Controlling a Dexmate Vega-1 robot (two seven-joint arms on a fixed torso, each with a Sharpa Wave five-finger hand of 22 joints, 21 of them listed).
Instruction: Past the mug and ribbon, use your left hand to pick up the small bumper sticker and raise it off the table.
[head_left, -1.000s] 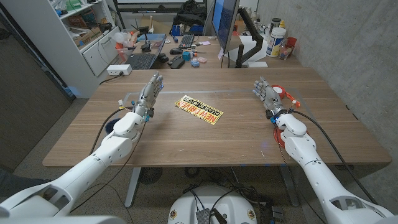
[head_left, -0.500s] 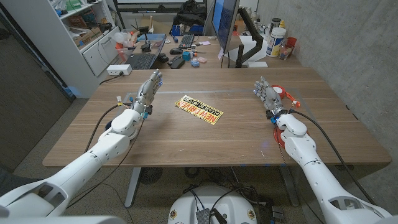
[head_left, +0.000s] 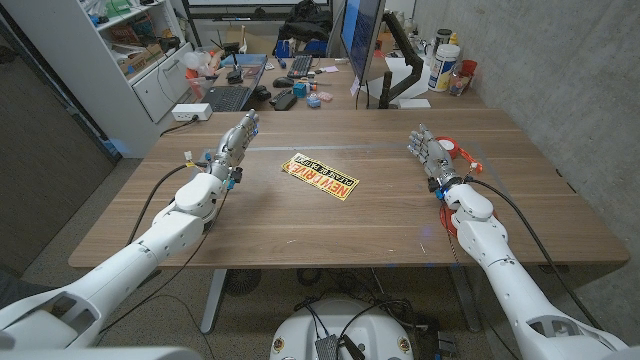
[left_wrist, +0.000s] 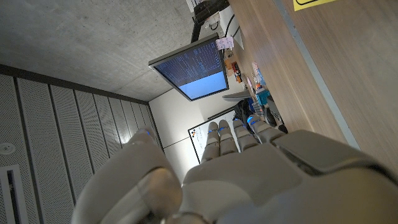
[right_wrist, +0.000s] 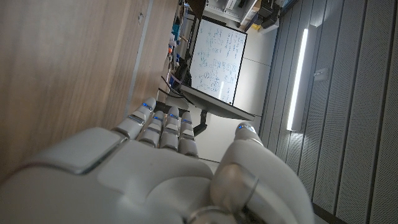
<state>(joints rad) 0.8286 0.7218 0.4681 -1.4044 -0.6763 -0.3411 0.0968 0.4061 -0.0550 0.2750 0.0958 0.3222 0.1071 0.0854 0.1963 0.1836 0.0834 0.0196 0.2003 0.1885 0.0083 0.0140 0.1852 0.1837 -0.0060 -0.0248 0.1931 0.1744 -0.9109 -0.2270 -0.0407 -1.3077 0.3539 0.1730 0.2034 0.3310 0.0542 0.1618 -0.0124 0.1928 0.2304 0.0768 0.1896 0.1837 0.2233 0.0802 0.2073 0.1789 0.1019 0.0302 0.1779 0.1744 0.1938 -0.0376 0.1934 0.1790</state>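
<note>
A yellow bumper sticker (head_left: 320, 176) with red and black lettering lies in the middle of the wooden table (head_left: 350, 220); a corner of the sticker (left_wrist: 314, 4) also shows in the left wrist view. My left hand (head_left: 234, 149) hovers over the table's left part, fingers stretched out toward the far edge, holding nothing, well left of the sticker. Its palm (left_wrist: 249, 168) shows in the left wrist view. My right hand (head_left: 433, 155) stands open at the right side, fingers extended, nothing in it; its palm (right_wrist: 149, 168) appears in the right wrist view.
Behind the table's far edge a cluttered desk holds a keyboard (head_left: 227, 97), a monitor (head_left: 362, 35) and bottles (head_left: 447, 64). A white cabinet (head_left: 160, 80) stands at the back left. A red cable part (head_left: 458, 146) lies near my right hand.
My left arm has lifted the hand slightly higher over the table. The right arm and the sticker have stayed put.
</note>
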